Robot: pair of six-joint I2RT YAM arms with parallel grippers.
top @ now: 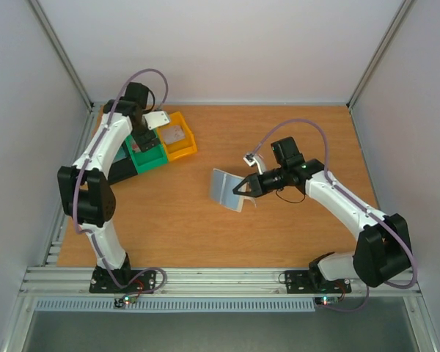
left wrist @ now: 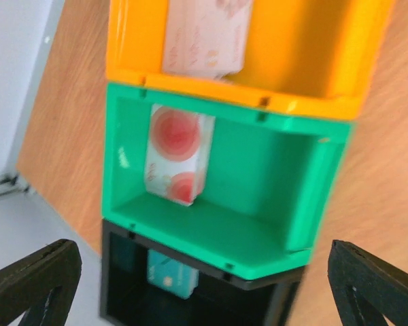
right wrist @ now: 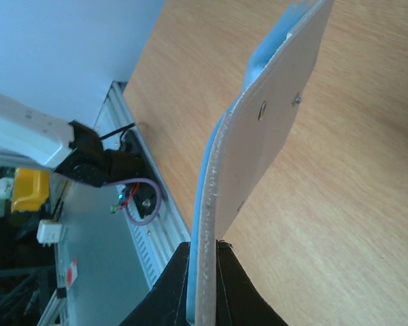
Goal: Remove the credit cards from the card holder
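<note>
Right jaws clamp one edge of the card holder, holding it tilted up on edge at mid desk; can't tell whether a card is inside. Left jaws are spread wide with nothing between them, hovering over the green bin, where a reddish-pink card lies. A bluish card sits in the black bin beside it. Risk: the thin-edge pinch may let the floppy holder slip or fold if swung.
</note>
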